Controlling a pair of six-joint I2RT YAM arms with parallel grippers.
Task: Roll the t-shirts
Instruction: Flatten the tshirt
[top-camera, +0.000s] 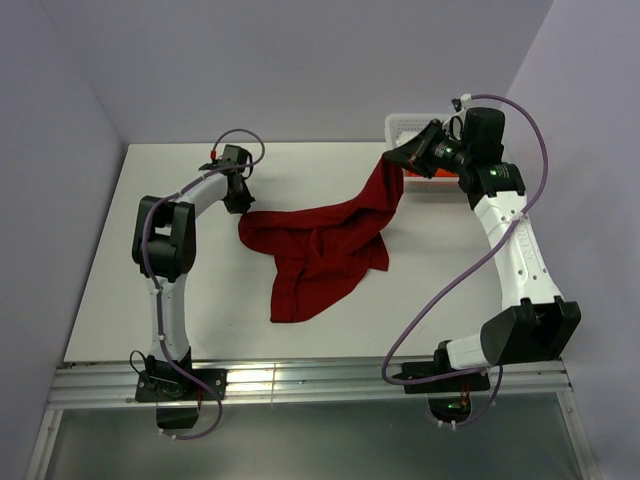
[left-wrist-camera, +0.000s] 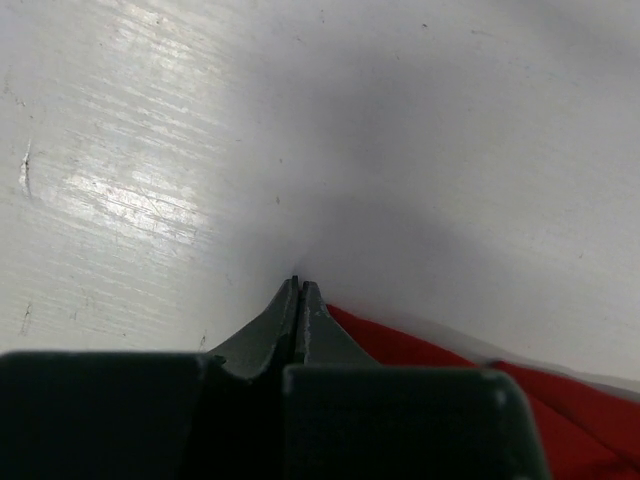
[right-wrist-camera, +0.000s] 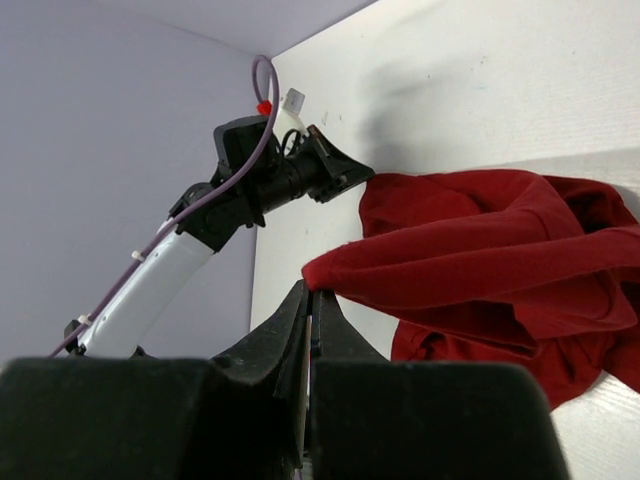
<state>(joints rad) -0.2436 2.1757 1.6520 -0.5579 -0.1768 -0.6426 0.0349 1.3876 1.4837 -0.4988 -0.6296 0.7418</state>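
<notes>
The dark red t-shirt (top-camera: 320, 250) lies crumpled across the middle of the white table (top-camera: 120, 290), stretched between both grippers. My left gripper (top-camera: 241, 207) is shut at the shirt's left corner, low over the table. In the left wrist view its closed tips (left-wrist-camera: 299, 283) have red cloth (left-wrist-camera: 560, 420) coming out beside and under them. My right gripper (top-camera: 392, 160) is shut on the shirt's far right corner and holds it raised above the table. The right wrist view shows the cloth (right-wrist-camera: 480, 250) pinched at the tips (right-wrist-camera: 312, 292). White cloth shows in the basket.
A white basket (top-camera: 408, 125) stands at the back right corner, behind my right gripper, and a strip of orange cloth (top-camera: 428, 174) shows at its front. The left arm (right-wrist-camera: 160, 280) shows in the right wrist view. Walls close in the left, back and right.
</notes>
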